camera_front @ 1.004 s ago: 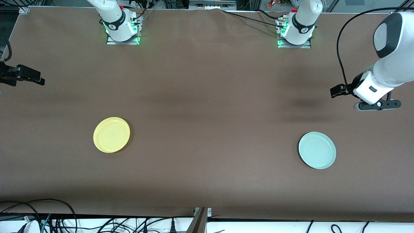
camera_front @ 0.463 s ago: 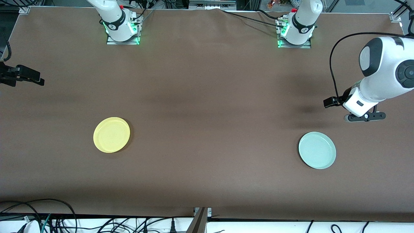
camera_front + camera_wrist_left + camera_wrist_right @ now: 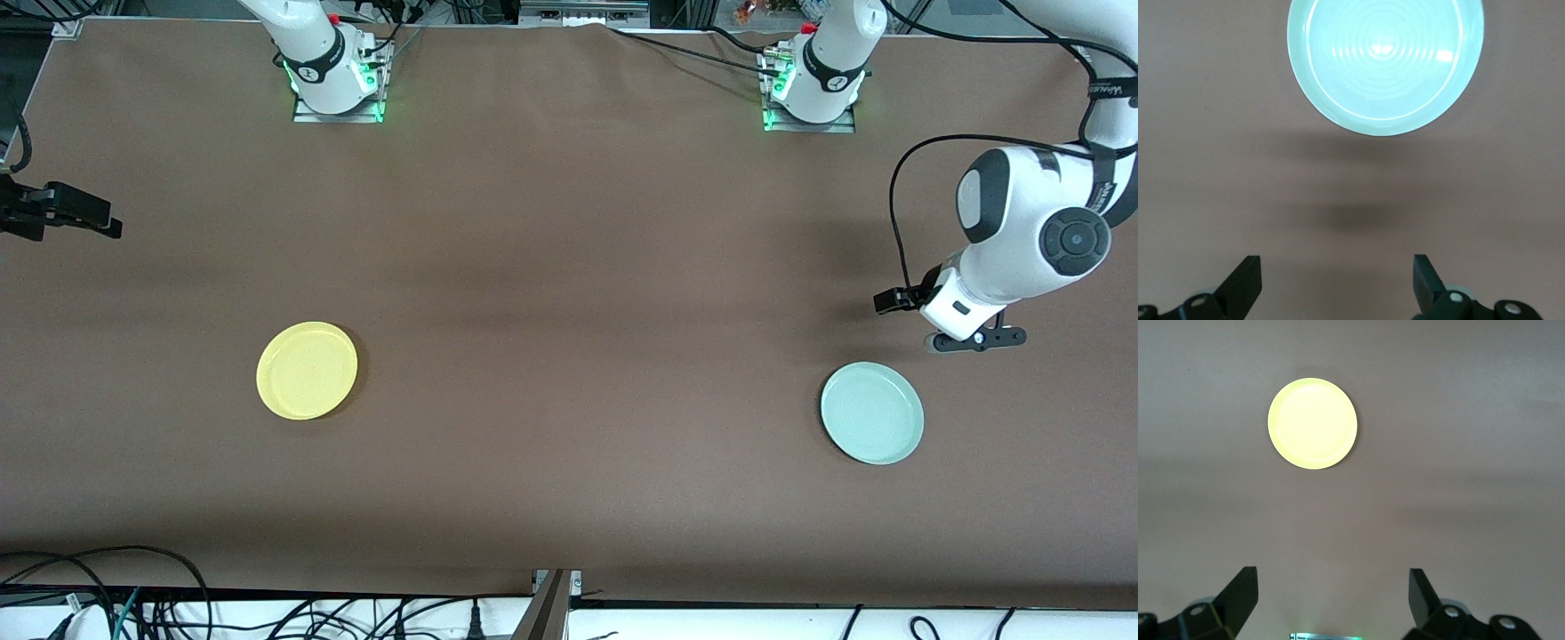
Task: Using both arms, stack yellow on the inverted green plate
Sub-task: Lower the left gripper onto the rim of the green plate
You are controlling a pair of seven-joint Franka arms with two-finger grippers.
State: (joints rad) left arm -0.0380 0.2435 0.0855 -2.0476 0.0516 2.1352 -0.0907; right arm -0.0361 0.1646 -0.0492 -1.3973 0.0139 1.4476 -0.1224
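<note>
The yellow plate lies right way up on the brown table toward the right arm's end; it also shows in the right wrist view. The pale green plate lies toward the left arm's end, hollow side down, with rings showing in the left wrist view. My left gripper is open and empty, above the table just beside the green plate. My right gripper is open and empty, high over the table; its black hand shows at the table's edge at the right arm's end.
The two arm bases with green lights stand along the table's edge farthest from the front camera. Cables lie below the table's near edge. A black cable loops off the left arm.
The left arm has swung in and lowered its gripper toward the green plate. The right arm and both plates have not moved.
</note>
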